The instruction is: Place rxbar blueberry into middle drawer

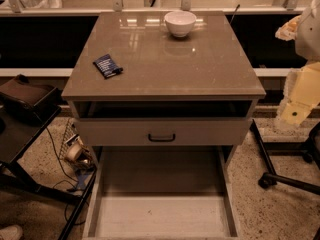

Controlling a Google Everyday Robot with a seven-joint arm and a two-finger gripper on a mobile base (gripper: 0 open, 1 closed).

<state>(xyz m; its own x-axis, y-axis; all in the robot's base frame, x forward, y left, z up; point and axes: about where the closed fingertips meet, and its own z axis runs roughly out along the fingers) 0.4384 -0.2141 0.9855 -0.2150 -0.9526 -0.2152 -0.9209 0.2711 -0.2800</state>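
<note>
— Rxbar blueberry (107, 65)?
— Flat on the counter (165, 71), near its left edge. Middle drawer (160, 215) open below the front edge; white bowl (180, 23) at the far edge.
— Tool (299, 104)?
— Beyond the right edge, off the counter; open.

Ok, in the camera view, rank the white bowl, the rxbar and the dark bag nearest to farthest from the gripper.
The gripper is at the right edge, beside the table.
1. white bowl, tabletop back.
2. rxbar blueberry, tabletop left.
3. dark bag, far left, off the table.
</note>
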